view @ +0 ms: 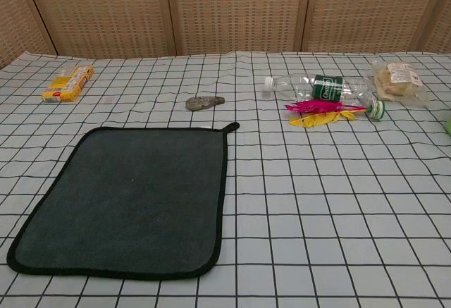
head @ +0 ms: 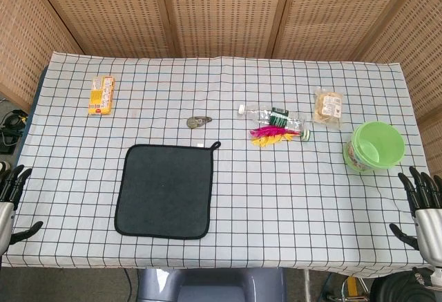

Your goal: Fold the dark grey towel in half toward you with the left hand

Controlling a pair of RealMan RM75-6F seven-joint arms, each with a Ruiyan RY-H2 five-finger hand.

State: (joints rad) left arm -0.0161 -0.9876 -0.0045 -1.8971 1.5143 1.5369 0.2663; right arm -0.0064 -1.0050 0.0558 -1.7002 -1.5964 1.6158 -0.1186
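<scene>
The dark grey towel lies flat and unfolded on the checked tablecloth, left of centre; its black hanging loop sticks out at the far right corner. The chest view shows the towel filling the near left of the table. My left hand hangs open off the table's left edge, well left of the towel, fingers spread and holding nothing. Off the right edge my right hand is open too, far from the towel. Neither hand appears in the chest view.
Behind the towel lies a small grey-brown object. Farther right are a clear plastic bottle, pink and yellow feathers, a snack bag and a green bowl. A yellow packet sits at far left.
</scene>
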